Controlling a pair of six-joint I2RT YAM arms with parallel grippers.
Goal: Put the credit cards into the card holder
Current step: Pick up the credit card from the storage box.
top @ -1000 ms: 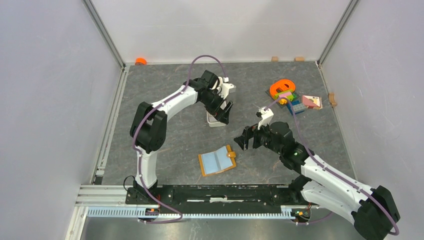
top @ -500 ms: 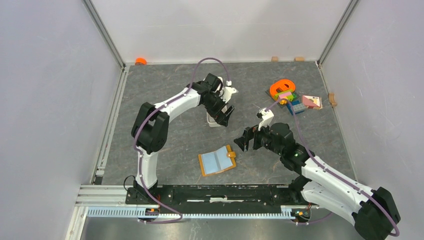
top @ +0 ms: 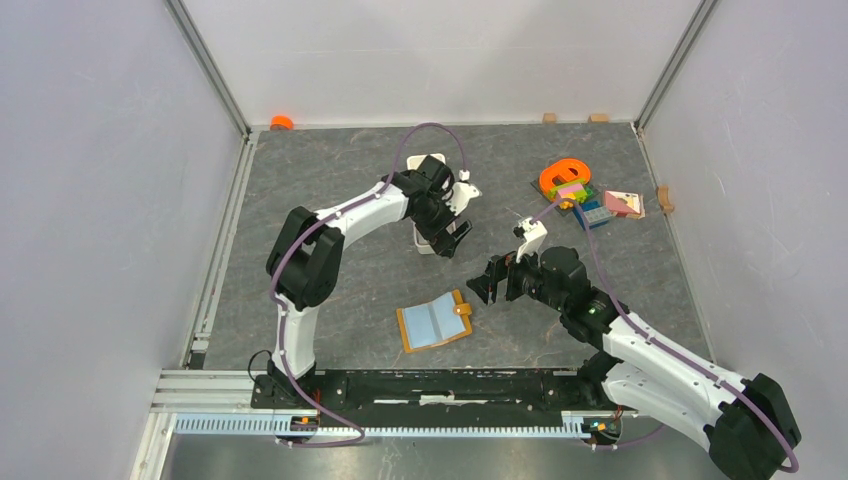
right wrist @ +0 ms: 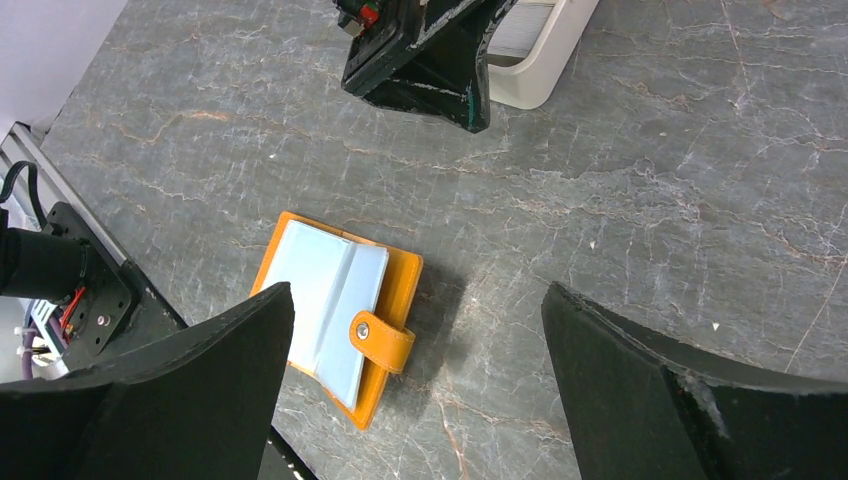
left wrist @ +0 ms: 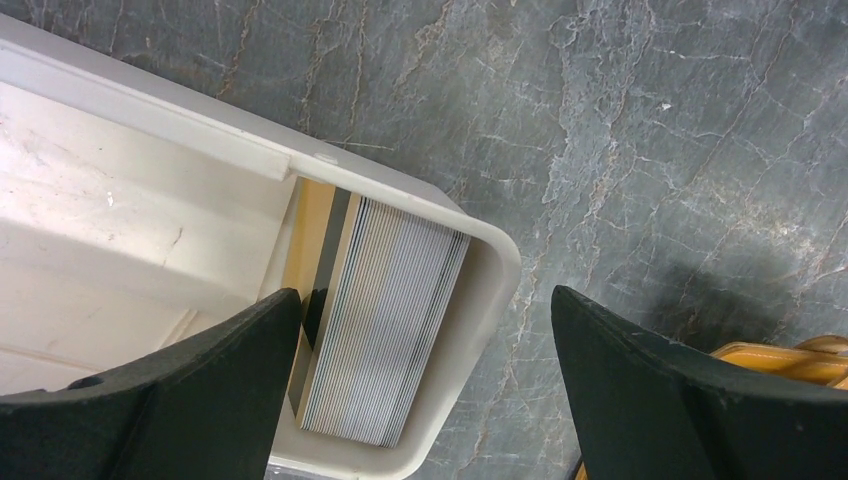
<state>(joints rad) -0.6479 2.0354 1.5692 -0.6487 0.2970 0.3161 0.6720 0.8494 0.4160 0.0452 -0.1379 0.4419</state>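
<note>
Task barely begun. Card holder lies open on surface, no cards showing inside. Cards sit stacked in white tray beyond the holder. Left pincer wide over them, empty. Right pincer wide off to the right of holder, empty.

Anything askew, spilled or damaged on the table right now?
Nothing stands out. The card holder lies open and flat, pockets up; the cards stand stacked in one end of the white tray, none spilled.
</note>
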